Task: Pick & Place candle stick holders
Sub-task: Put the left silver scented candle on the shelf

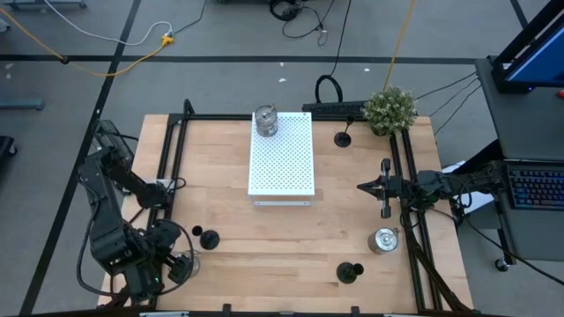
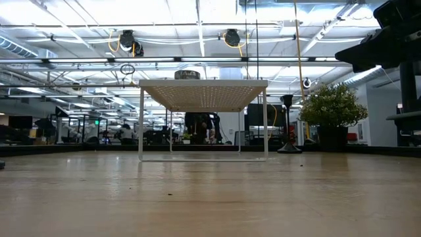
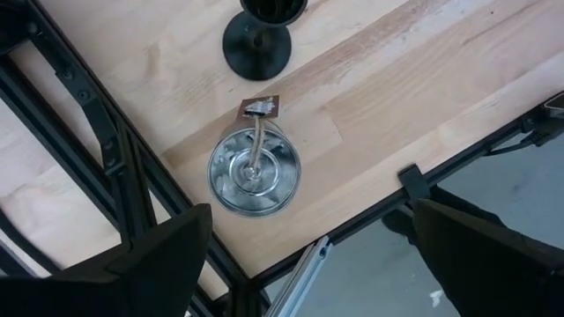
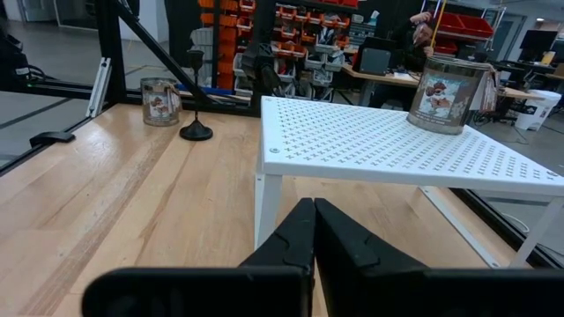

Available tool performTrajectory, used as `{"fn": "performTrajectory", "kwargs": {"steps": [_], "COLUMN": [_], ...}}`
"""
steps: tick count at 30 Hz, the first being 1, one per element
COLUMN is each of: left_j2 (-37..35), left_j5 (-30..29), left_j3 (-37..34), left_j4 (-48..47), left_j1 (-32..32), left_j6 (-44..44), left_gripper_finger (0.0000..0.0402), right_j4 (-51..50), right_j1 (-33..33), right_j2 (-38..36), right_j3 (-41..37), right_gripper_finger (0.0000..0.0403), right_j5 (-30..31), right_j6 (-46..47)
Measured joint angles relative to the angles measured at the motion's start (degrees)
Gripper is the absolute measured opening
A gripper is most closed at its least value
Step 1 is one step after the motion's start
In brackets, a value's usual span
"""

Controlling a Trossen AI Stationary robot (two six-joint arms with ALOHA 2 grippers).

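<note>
I am hovering the left gripper (image 3: 308, 255), jaws wide, directly above the silver holder (image 3: 254, 171) so they straddle it; the right gripper (image 4: 313, 231) is waiting closed.

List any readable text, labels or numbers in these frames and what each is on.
No text can be read in any view.
Silver holder on the white perforated board: picture label, any wording too blurred to read.
Silver holder beside the black holder: similar picture label, unreadable.
Silver holder under the left claw: small brown tag at its rim, no legible print.
Red and orange bins in the room behind: no legible markings.
</note>
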Motion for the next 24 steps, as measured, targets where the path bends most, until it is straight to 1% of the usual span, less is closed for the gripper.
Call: {"fn": "performTrajectory", "kwargs": {"steps": [14, 24], "left_j2": [0.0, 0.0], "left_j5": [0.1, 0.1], "left_j3": [0.0, 0.0], "left_j4": [0.1, 0.1], "left_j1": [-2.5, -2.5], "left_j6": [-0.7, -1.3], "left_gripper_finger": [0.0397, 0.0397], "right_j4": [0.0, 0.0], "right_j1": [0.0, 0.0], "right_j2": [0.0, 0.0], "right_j3": [0.0, 0.0], "right_gripper_finger": [0.0, 0.0], "right_j5": [0.0, 0.0], "right_j6": [0.0, 0.0]}}
